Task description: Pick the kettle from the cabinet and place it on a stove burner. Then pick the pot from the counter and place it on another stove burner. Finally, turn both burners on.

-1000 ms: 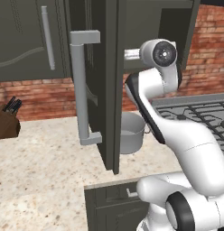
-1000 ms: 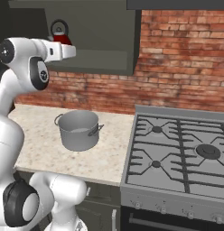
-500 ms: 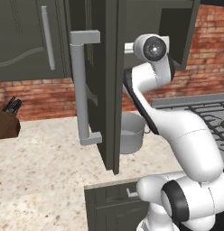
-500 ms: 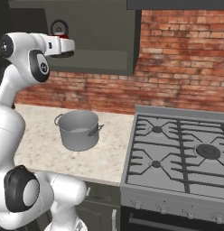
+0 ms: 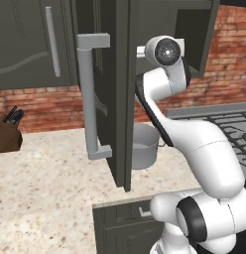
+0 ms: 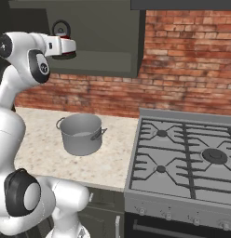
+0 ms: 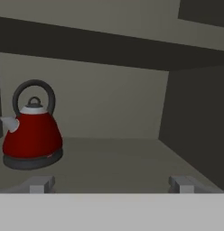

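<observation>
The red kettle with its black loop handle stands on the cabinet shelf, to the left in the hand view. My gripper is open in front of the shelf, with nothing between its fingertips, and the kettle is ahead of the left one. In the right base view the gripper hides the kettle's body; only the kettle's handle shows above it. The grey pot sits on the counter left of the stove burners.
The open cabinet door with its long bar handle stands edge-on left of my arm and hides part of the pot. A knife block is at the far left. Brick wall runs behind the counter.
My hand has risen from under the kettle to its height at the cabinet opening, so it now covers the kettle's red body in the right base view. The jaws stayed open.
</observation>
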### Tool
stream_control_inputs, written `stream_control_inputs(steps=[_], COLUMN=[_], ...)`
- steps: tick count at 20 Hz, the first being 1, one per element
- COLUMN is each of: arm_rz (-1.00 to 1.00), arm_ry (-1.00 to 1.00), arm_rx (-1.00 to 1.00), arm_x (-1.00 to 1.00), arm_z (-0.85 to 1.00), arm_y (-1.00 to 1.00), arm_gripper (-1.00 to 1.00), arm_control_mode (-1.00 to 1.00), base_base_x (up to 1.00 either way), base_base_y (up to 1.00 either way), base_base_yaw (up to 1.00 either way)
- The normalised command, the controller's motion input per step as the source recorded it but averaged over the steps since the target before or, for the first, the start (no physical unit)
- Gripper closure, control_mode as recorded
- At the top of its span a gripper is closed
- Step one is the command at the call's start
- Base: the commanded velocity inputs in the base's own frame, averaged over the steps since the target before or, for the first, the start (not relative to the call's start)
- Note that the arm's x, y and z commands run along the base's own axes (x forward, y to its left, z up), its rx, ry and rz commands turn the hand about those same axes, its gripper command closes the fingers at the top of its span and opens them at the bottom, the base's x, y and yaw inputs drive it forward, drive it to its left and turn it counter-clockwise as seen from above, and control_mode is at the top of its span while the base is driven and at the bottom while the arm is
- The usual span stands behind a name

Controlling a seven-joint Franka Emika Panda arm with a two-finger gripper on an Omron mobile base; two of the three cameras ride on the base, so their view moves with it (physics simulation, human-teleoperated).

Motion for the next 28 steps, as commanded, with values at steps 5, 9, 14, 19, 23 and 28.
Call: stream_control_inputs(steps=[5,9,14,19,23,28], arm_rz=[-0.01,-0.03,-0.02,0.00,0.00,0.00], arm_ry=[0.00,0.00,0.00,0.00,0.00,0.00], arm_rx=[0.00,0.00,0.00,0.00,0.00,0.00], arm_x=[0.11,0.25,0.19,0.06,0.09,0.21], arm_z=[0.00,0.00,0.00,0.00,0.02,0.05], arm_y=[0.01,0.12,0.18,0.13,0.17,0.22], arm_gripper=[-1.00,-1.00,-1.00,-1.00,-1.00,-1.00], arm_control_mode=[-1.00,-1.00,-1.00,-1.00,-1.00,-1.00], base_base_x=[0.00,0.00,0.00,0.00,0.00,0.00], base_base_y=[0.00,0.00,0.00,0.00,0.00,0.00], base_base_yaw=[0.00,0.00,0.00,0.00,0.00,0.00])
